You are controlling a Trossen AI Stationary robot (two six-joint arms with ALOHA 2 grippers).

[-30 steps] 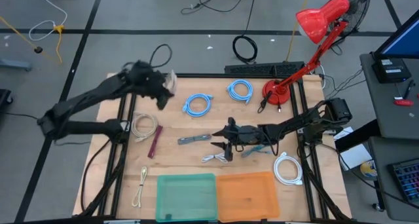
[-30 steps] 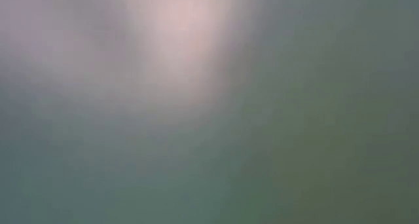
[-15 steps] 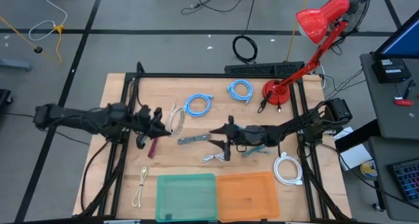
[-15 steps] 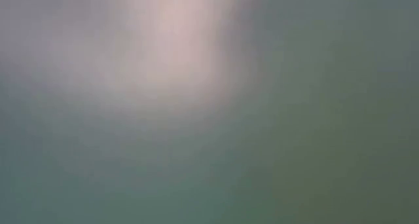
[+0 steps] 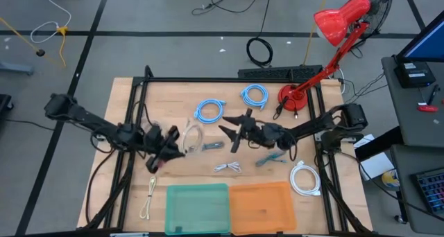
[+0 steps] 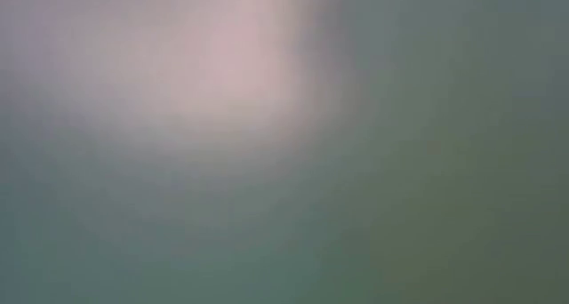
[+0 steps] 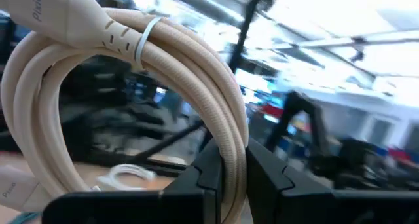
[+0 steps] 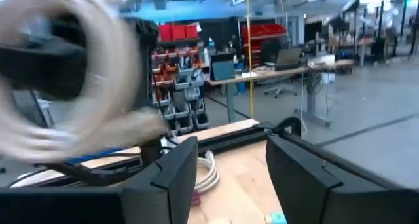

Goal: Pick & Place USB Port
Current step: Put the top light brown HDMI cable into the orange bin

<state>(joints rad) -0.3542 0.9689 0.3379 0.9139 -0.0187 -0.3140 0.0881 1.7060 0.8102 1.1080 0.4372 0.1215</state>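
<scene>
My left gripper is left of the table's middle, shut on a beige coiled cable, which also fills the left wrist view. A white tie binds the coil. My right gripper hovers open at the table's middle, just right of the coil, touching nothing. Its fingers point toward the blurred coil. A small grey bundled cable lies flat on the wood between the two grippers. The low view shows only blur. My left gripper pinches the beige coil's bundled strands between its two fingers, which lie across the strands. The fingers come from the table's left. The coil stands up from the fingers, and its loop looks lifted off the wood.
Two blue cable coils and a red lamp base are on the far side. A small white cable, a white coil and a cream cable lie nearer. A green tray and an orange tray line the near edge.
My left arm swung from the far-left part of the table toward the near side. The beige coil, already held a second ago, now sits in its fingers closer to the near edge. My right gripper moved from over the small white cable toward the far edge.
</scene>
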